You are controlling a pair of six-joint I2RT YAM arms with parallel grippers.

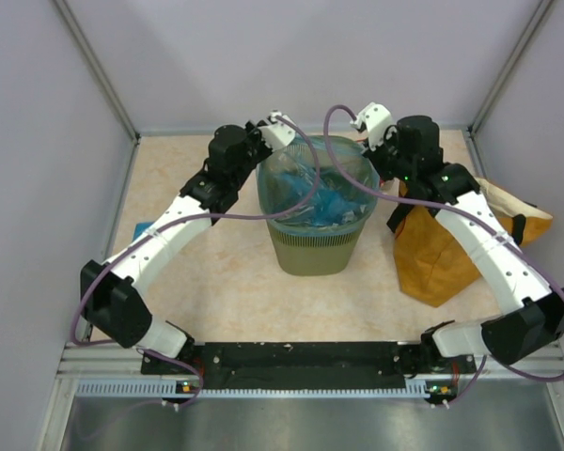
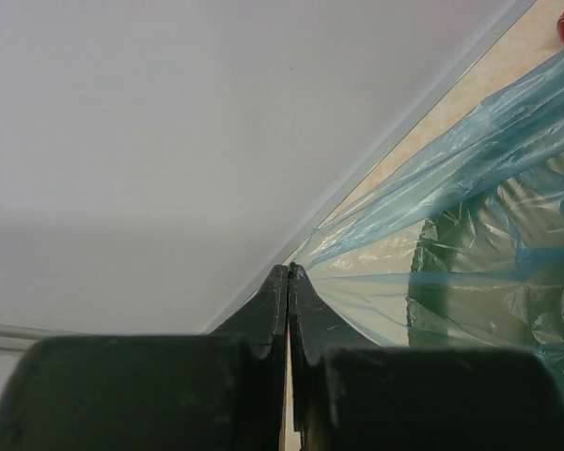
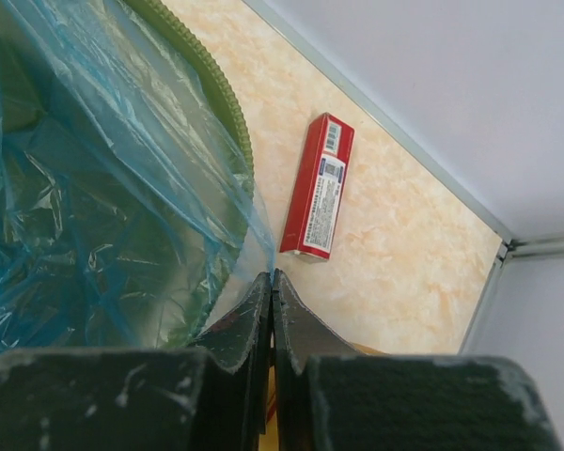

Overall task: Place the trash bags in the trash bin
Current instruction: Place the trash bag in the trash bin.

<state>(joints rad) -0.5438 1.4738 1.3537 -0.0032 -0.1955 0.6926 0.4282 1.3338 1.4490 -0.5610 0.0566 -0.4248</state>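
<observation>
A big crinkly light-blue trash bag (image 1: 312,193) hangs inside the olive-green mesh trash bin (image 1: 315,246) at the table's middle. Its film is pulled up past the rim on both sides. My left gripper (image 1: 284,130) is at the bin's far-left rim. In the left wrist view it (image 2: 289,271) is shut, with the bag's film (image 2: 432,169) stretched taut from its tips. My right gripper (image 1: 369,120) is at the far-right rim. Seen from the right wrist it (image 3: 272,277) is shut on a corner of the film (image 3: 122,122) just outside the bin's rim (image 3: 227,99).
A mustard-orange sack (image 1: 442,252) with black handles lies right of the bin, under my right arm. A flat red box (image 3: 318,186) lies on the table behind the bin near the back wall. A small flat blue piece (image 1: 141,228) sits at the table's left edge.
</observation>
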